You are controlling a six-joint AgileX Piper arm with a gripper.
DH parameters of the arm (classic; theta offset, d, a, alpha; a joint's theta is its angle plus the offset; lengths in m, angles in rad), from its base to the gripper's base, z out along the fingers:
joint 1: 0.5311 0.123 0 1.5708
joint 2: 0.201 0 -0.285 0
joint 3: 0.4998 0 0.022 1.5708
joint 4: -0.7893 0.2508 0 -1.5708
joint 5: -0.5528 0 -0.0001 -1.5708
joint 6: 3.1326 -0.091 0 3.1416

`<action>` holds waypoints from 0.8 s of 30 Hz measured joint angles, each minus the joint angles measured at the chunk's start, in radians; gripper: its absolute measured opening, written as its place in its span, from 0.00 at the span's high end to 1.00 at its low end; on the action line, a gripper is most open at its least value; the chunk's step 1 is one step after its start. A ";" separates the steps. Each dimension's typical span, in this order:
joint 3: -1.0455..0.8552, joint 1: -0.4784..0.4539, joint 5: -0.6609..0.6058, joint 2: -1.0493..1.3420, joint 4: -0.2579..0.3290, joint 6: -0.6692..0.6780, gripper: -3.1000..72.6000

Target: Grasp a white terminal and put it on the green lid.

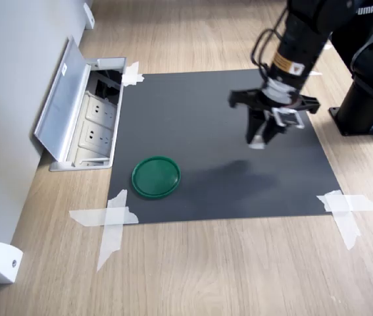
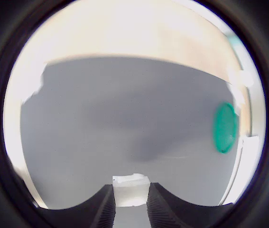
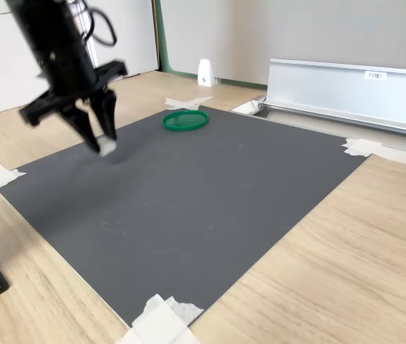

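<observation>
- White terminal (image 2: 131, 190) sits pinched between the two dark fingers of the gripper (image 2: 130, 202) in the wrist view, a small blocky white piece filling the narrow gap between them.
- In the first exterior view the same white terminal (image 1: 257, 141) shows as a pale spot at the tip of the gripper (image 1: 260, 139), which hangs above the dark grey mat (image 1: 199, 118) with its shadow lying on the mat below it.
- In the second exterior view the gripper (image 3: 104, 143) points down, fingers drawn close together on the white terminal (image 3: 107, 146), clear of the mat (image 3: 210, 208).
- Green lid (image 1: 156, 176) lies flat on the mat near its front-left corner; it is well apart from the gripper, toward the first exterior view's left.
- In the second exterior view the green lid (image 3: 185, 120) lies near the mat's far edge, beyond the gripper; in the wrist view the green lid (image 2: 225, 127) appears as a narrow green oval at the mat's edge.
- Nothing rests on the green lid.
- White tape strips (image 1: 110, 220) hold the mat's corners to the wooden table top (image 1: 225, 270).
- A white wedge-shaped piece (image 1: 4, 262) sits on the table top by the wall, away from the mat and from the green lid.
</observation>
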 joint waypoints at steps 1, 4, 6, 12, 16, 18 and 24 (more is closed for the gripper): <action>0.042 0.000 -0.019 -0.020 -0.005 -0.060 0.62; 0.173 0.000 -0.074 -0.089 -0.027 -0.208 0.62; 0.249 0.000 -0.113 -0.145 -0.044 -0.288 0.62; 0.477 0.000 -0.201 -0.315 -0.063 -0.406 0.62; 0.622 0.000 -0.232 -0.430 -0.067 -0.451 0.62; 0.683 -0.003 -0.248 -0.488 -0.069 -0.471 0.62; 0.823 -0.032 -0.275 -0.618 -0.075 -0.489 0.62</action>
